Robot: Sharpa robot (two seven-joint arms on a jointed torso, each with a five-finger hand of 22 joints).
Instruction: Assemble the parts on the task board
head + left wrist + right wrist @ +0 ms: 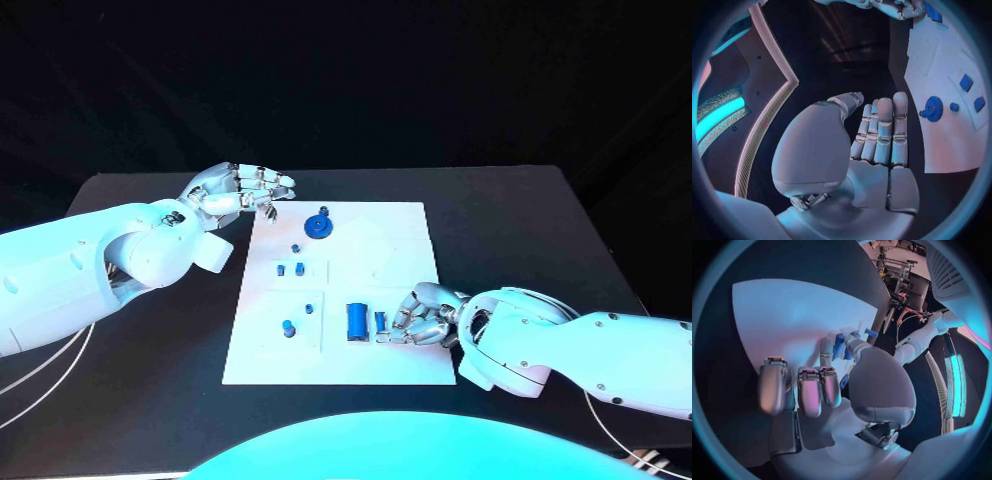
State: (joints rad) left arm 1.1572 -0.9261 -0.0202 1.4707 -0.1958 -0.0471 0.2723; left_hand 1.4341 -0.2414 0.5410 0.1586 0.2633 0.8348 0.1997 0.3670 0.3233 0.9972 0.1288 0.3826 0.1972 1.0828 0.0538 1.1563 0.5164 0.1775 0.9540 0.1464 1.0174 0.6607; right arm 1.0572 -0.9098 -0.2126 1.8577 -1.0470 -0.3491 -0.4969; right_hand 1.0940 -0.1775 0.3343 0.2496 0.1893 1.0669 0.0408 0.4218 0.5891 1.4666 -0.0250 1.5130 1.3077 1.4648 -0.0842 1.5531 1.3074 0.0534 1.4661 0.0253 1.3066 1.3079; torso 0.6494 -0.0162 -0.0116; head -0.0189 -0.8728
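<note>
The white task board point(397, 245) lies in the middle of the black table. A blue gear point(320, 226) point(932, 108) stands at its far left part. Small blue pieces point(290, 269) sit below it, and two more point(299, 316) nearer the front. A blue block point(356, 319) lies near the front edge, with a narrow blue piece point(381, 321) point(839, 346) beside it. My right hand point(421, 317) point(826, 385) hovers above the board, thumb and a finger beside the narrow piece. My left hand point(238, 190) point(879, 140) hovers off the board's far left corner, fingers straight, holding nothing.
Black table point(159, 340) surrounds the board on all sides. The board's right half point(404, 230) carries shallow outlined recesses with nothing standing in them. My left forearm point(87, 270) lies over the table's left side.
</note>
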